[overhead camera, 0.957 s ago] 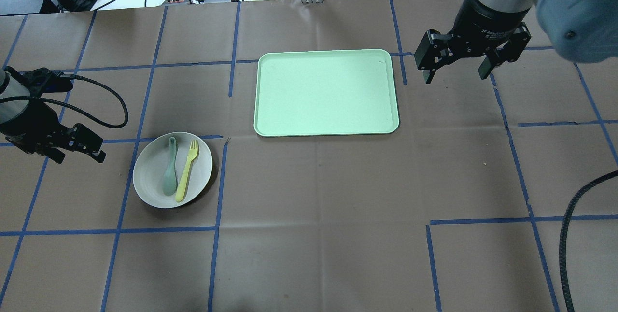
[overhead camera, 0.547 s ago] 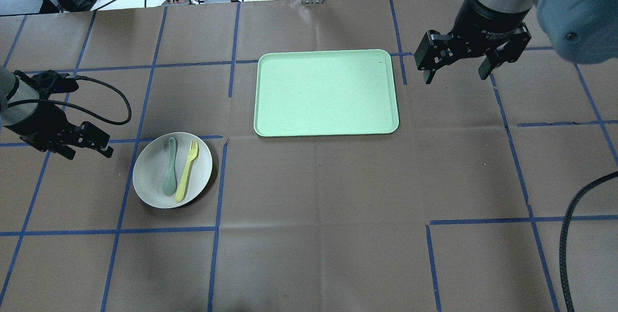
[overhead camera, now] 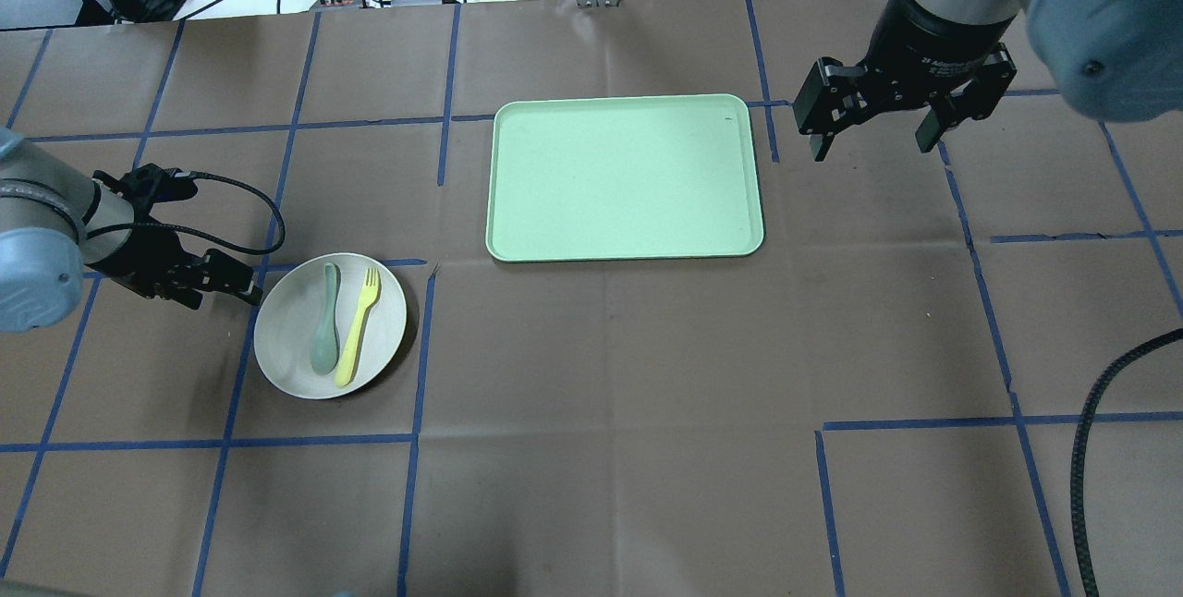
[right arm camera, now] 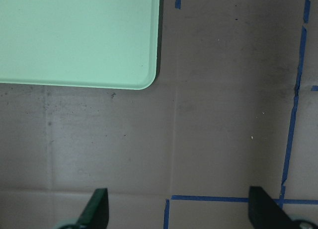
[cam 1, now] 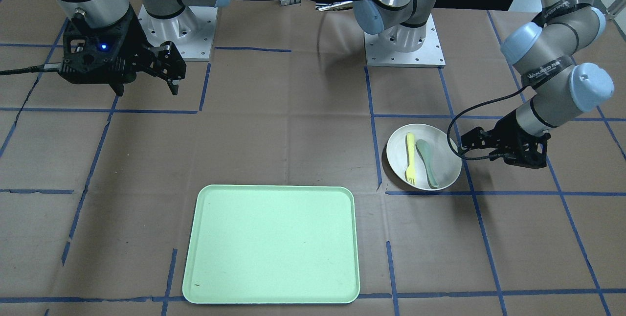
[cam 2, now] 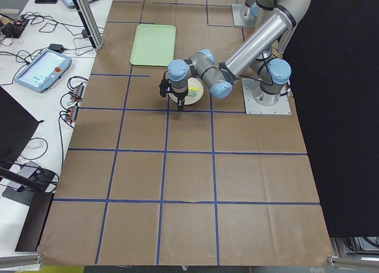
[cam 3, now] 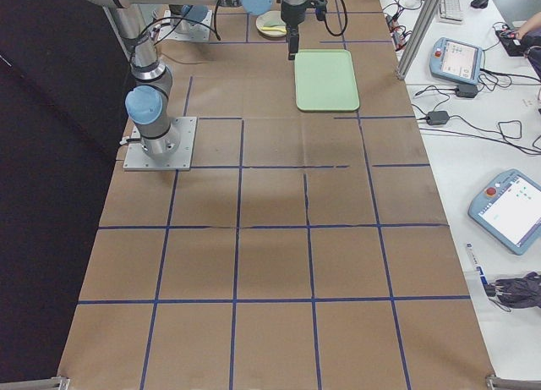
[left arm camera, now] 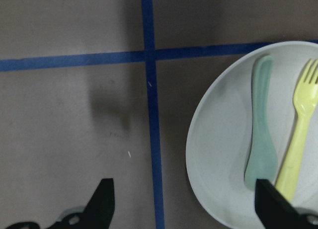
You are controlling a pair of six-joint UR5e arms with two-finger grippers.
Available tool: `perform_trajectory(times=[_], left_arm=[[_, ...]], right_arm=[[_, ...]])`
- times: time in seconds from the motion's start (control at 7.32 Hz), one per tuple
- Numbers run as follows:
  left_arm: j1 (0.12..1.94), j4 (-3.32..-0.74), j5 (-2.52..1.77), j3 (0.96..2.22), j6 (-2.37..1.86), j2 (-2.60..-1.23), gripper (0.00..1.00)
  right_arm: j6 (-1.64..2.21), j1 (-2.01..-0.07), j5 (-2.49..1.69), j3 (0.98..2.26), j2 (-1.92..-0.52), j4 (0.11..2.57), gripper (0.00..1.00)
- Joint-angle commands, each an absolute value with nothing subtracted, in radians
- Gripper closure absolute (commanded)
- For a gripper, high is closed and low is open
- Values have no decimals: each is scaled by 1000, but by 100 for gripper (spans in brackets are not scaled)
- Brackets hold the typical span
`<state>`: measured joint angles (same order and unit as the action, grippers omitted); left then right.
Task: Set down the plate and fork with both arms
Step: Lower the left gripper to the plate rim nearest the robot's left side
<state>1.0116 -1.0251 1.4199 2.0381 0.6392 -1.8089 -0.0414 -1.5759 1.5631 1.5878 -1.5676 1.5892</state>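
Note:
The off-white plate lies on the table at the near left, also seen in the front view and the left wrist view. On it lie the pale-yellow fork and a grey-green spoon, side by side. My left gripper is open and low beside the plate's left rim, one fingertip over the plate. My right gripper is open and empty, above the table right of the tray.
The rectangular mint-green tray lies at the table's middle, far side. Blue tape lines cross the brown table cover. Cables and boxes sit beyond the far edge. A black cable hangs at the near right.
My left gripper has moved right, from well left of the plate to its left rim. The right arm, plate, fork and spoon have not moved.

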Motion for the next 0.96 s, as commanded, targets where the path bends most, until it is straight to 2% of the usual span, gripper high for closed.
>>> perform_trajectory(times=[0.0,0.14,0.27,0.55,0.82], left_arm=[[1012,-974,1391,2095,646,-1850,1],[1012,-970,1359,2111,646,-1867,1],[1012,-969,1361,2108,640,-1841,13],[1012,-969,1358,2106,640,-1839,45],[1012,-969,1356,2108,640,-1839,82]], right_arm=[[-41,-1575,1563,1588,-1566,1589,0],[-41,-1577,1563,1589,-1568,1588,0],[-41,-1575,1563,1588,-1568,1589,0],[-41,-1577,1563,1589,-1568,1589,0],[-41,-1577,1563,1589,-1568,1589,0]])
